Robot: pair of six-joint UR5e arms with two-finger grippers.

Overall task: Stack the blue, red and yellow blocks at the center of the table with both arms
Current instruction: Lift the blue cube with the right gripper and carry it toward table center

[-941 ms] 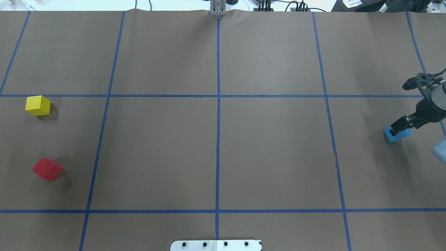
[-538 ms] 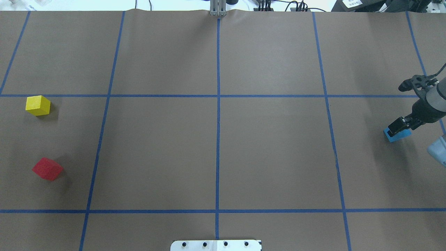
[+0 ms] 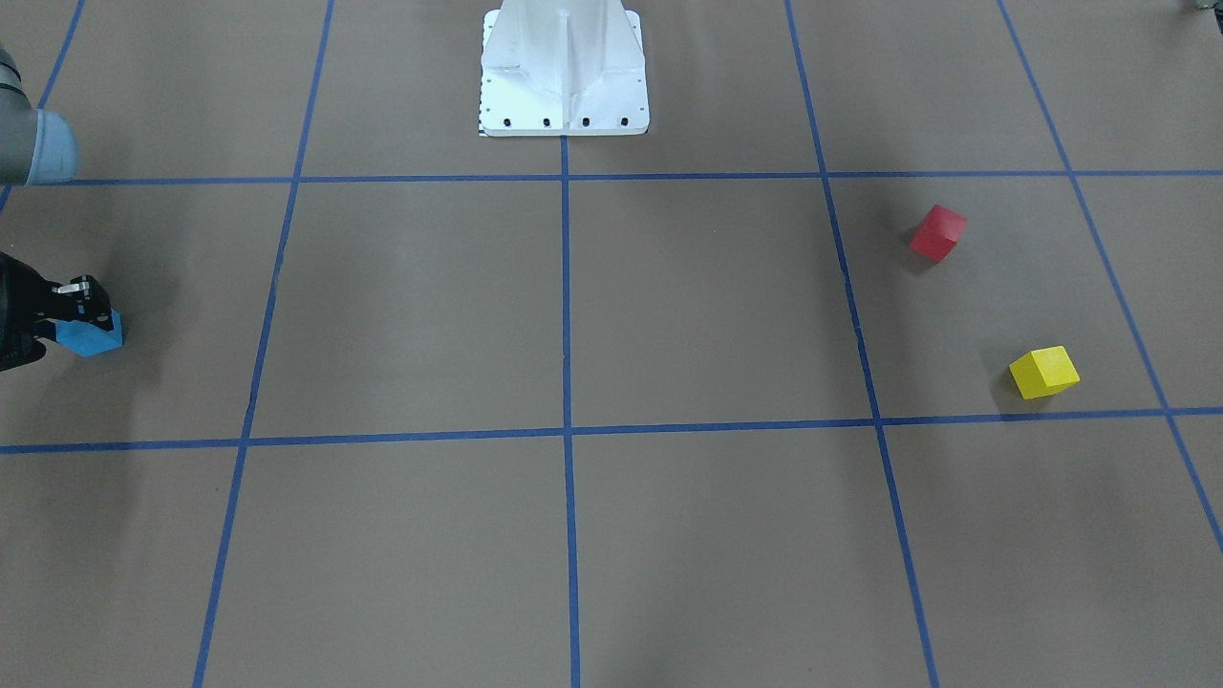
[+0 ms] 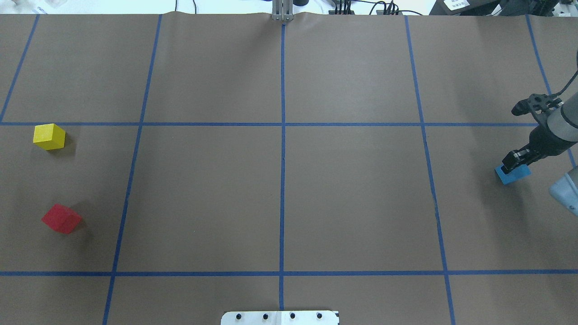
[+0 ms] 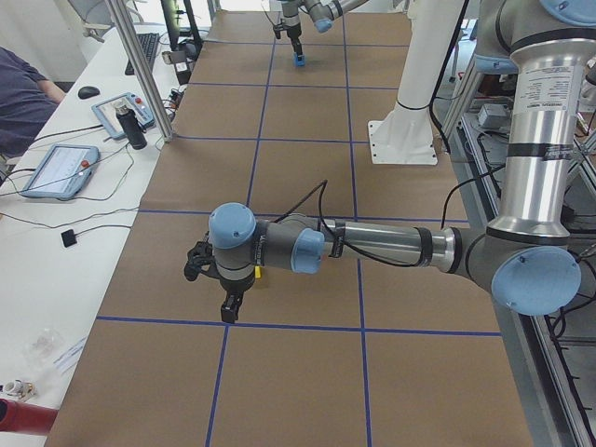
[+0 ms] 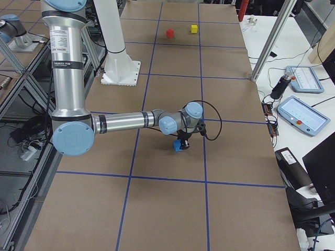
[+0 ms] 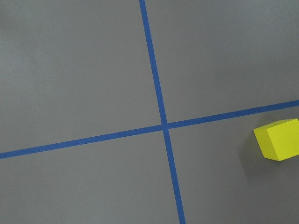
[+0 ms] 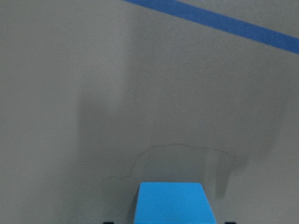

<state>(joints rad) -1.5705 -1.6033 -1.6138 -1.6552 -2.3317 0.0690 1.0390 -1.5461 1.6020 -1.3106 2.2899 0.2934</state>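
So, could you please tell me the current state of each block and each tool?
blue block: not yet gripped by the right tool, far out on the robot's right, not at the centre.
red block: lying free on the table, untouched.
yellow block: lying free on the table, untouched.
right tool: closing around the blue block.
left tool: above the table near the yellow block; open or shut cannot be told.

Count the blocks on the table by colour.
blue block: 1
red block: 1
yellow block: 1
Total: 3
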